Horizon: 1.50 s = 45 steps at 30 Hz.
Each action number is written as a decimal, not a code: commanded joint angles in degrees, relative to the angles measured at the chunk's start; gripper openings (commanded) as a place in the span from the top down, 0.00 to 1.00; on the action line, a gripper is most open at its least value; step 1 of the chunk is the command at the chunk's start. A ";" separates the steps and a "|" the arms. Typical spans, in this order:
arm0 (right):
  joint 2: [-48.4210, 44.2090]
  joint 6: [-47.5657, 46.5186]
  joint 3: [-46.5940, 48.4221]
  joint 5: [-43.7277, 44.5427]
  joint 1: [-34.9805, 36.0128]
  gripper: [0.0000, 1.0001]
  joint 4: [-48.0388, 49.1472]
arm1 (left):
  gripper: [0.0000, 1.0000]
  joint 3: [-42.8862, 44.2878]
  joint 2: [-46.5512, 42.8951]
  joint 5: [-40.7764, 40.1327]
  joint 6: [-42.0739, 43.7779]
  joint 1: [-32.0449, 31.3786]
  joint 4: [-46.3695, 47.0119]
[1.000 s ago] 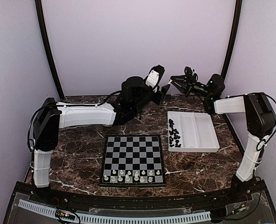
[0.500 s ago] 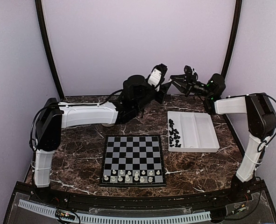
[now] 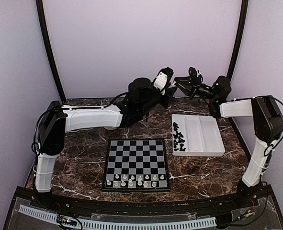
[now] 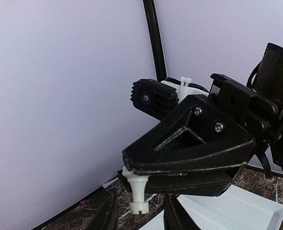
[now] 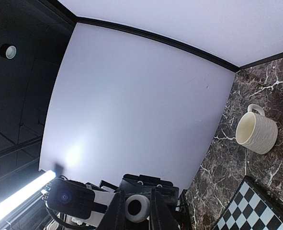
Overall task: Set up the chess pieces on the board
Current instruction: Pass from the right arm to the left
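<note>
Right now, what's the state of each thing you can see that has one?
Right tool: shut on a white chess piece, held in the air.
Left tool: open, fingers apart either side of that piece.
Board: flat, white pieces on its two near rows only.
Tray: black pieces piled in its left compartment.
Mug: upright on the table.

Pale lavender walls (image 3: 141, 43) close the back and both sides. Dark curved poles (image 3: 48, 48) rise at 11 and 1 o'clock. The bench (image 3: 84, 158) is dark brown marble, white-veined. In the right wrist view, a bright tube lamp (image 5: 16, 196) glows at 7 o'clock.
</note>
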 commanded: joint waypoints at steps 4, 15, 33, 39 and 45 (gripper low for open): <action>-1.89 -0.17 -0.34 0.32 0.53 0.97 3.24 | 0.71 1.84 -0.17 1.13 -1.14 0.09 -0.69; -1.71 -1.13 -0.60 0.00 0.51 0.96 2.75 | 0.74 2.82 -0.13 0.81 -1.83 0.13 -0.81; -1.19 -1.64 -0.52 -0.31 0.49 0.96 2.97 | 0.86 3.57 -0.11 0.65 -2.47 0.14 -1.88; -1.22 -4.25 0.55 -1.55 0.42 0.81 1.27 | 0.94 4.19 -0.44 0.53 -2.46 0.14 -3.48; -4.05 -17.38 1.20 -6.74 -3.72 0.61 -9.62 | 0.98 7.97 -3.72 2.15 -4.43 0.91 -18.81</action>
